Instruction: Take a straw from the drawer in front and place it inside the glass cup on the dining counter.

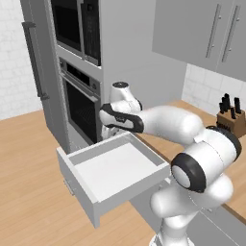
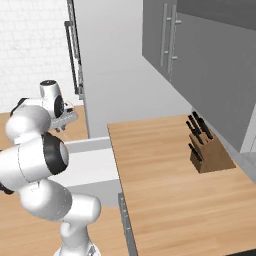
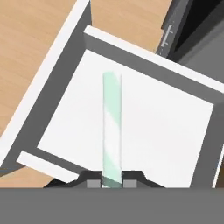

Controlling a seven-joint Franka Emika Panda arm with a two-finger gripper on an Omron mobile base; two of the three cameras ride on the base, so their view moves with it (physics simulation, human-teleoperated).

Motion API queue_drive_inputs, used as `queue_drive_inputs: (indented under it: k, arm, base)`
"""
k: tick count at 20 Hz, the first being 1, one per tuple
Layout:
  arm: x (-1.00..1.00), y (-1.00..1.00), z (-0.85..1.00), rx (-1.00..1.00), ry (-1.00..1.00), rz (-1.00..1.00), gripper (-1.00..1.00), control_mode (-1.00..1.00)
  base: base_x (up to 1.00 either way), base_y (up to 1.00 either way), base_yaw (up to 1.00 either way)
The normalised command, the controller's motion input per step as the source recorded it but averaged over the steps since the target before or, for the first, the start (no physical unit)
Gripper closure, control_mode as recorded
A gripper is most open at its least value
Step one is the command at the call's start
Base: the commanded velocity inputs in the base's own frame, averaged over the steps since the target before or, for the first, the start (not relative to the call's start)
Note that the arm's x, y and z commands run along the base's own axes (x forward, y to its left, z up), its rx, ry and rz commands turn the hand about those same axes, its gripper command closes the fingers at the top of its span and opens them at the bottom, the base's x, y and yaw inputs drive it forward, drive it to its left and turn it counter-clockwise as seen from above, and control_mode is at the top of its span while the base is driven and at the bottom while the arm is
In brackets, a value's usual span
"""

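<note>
While clenched on a slim, translucent green-and-white striped straw, jaws above the boxy, smooth white-floored drawer.

Room: light-wood floor, white brick wall, grey tall cabinet housing stacked black ovens. Grey wall cabinets (bar handles) hang above the wooden surface carrying a knife block.

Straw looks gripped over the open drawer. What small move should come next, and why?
Probably carry the hand sideways toward the counter. In the hand view its fingers are shut on the straw, which stretches out over the white floor of the open drawer. The drawer's grey walls ring it, but the hand is already above them, so it can swing toward the counter.
</note>
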Motion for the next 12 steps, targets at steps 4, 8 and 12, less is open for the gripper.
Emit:
queue_drive_inputs:
  k: [4,8,12]
  arm:
    - [-0.33,-0.48,0.57,0.0,0.0,-0.18,1.0,-1.0]
    - [-0.33,-0.57,0.18,0.0,0.0,-0.17,1.0,-1.0]
    - [-0.19,-0.42,0.0,0.02,0.0,-0.16,1.0,-1.0]
  base:
    - [0.0,0.0,0.0]
    - [0.0,0.0,0.0]
    - [0.0,0.0,0.0]
